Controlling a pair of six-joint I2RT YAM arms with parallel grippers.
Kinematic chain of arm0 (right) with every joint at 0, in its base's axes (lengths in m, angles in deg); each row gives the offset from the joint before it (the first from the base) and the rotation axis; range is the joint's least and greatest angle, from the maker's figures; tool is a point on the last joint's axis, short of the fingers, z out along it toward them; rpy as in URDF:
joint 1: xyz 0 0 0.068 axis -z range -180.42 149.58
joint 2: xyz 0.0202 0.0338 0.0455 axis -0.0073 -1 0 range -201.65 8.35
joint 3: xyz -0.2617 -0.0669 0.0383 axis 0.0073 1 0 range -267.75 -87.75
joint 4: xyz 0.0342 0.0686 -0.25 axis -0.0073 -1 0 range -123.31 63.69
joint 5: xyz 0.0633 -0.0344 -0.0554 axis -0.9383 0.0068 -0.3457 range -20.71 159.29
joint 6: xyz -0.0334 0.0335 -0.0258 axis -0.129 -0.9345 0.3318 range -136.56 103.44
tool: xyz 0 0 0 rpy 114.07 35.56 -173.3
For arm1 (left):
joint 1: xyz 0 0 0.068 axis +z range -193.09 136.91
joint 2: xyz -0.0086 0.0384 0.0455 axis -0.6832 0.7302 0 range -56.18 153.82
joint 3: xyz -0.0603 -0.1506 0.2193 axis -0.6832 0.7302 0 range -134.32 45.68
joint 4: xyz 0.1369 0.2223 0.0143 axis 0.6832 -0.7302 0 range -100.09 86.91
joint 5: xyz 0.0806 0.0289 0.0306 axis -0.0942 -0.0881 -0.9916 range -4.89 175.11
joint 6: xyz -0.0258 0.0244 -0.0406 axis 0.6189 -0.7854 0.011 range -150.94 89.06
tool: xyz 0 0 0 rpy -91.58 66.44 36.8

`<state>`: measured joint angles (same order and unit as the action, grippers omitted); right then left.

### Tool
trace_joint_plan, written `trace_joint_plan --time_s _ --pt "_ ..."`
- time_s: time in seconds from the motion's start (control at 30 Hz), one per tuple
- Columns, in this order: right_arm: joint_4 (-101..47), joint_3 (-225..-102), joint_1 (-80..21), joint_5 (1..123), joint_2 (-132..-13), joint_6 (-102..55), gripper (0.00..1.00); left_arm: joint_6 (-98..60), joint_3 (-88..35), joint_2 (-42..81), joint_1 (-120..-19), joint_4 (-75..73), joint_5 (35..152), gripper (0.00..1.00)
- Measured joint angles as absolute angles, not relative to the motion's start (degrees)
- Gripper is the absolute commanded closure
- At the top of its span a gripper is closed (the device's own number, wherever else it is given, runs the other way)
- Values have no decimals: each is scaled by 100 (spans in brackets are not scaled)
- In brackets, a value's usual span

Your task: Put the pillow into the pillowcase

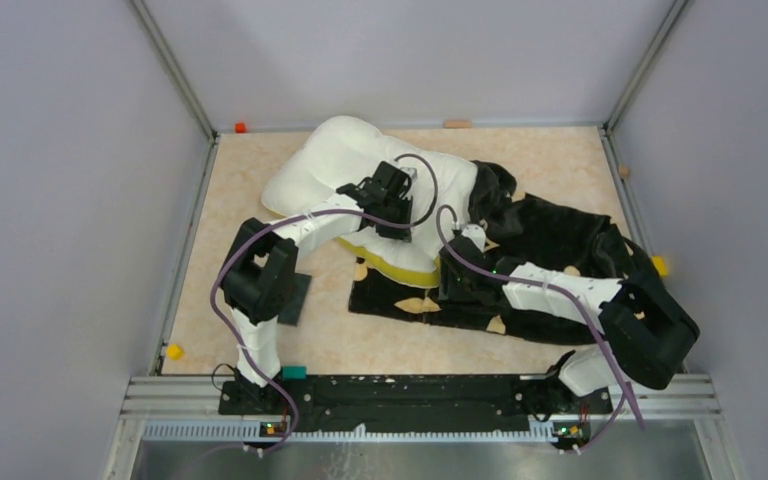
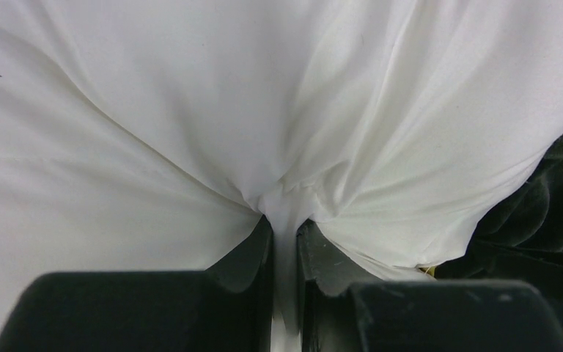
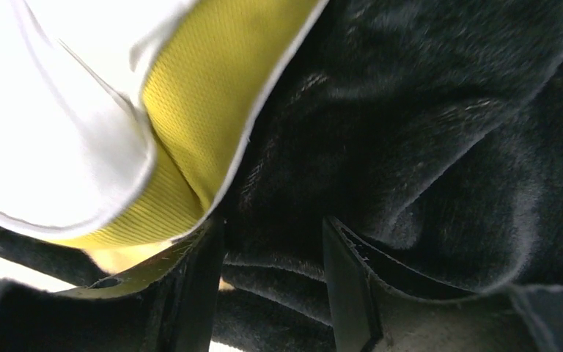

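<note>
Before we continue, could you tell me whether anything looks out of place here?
The pillowcase lies crumpled at the right, and the pillow sits askew, mostly outside it. Nothing looks spilled or damaged.

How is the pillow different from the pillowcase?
The pillow is white with a yellow band; the pillowcase is black with tan shapes. The pillow is puffy; the pillowcase lies flat and wrinkled. Both are soft cloth on the table, touching each other.
</note>
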<state>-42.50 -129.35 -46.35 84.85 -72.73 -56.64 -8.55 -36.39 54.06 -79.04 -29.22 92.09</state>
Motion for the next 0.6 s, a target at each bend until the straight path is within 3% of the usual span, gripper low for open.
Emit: trace_joint_plan --time_s 0.2,0.23,0.33,0.43,0.6 --pt "-4320 -12806 -4784 8417 -7407 -5666 51 -835 -3639 5406 -7897 -2922 9198 100" --pt "-4291 -12775 -4805 8432 -7407 -5668 54 -833 -3641 5406 -7897 -2922 9200 100" --pt "-4263 -12769 -4827 8461 -7407 -5657 80 -822 -3641 5406 -7893 -2925 9216 100" --pt "-4388 -12804 -4829 8487 -7404 -5670 97 -813 -3658 5406 -7886 -2938 9233 100" --pt "-4853 -13289 -4832 8609 -7247 -5613 100 -848 -3803 5401 -7889 -3106 9277 100"
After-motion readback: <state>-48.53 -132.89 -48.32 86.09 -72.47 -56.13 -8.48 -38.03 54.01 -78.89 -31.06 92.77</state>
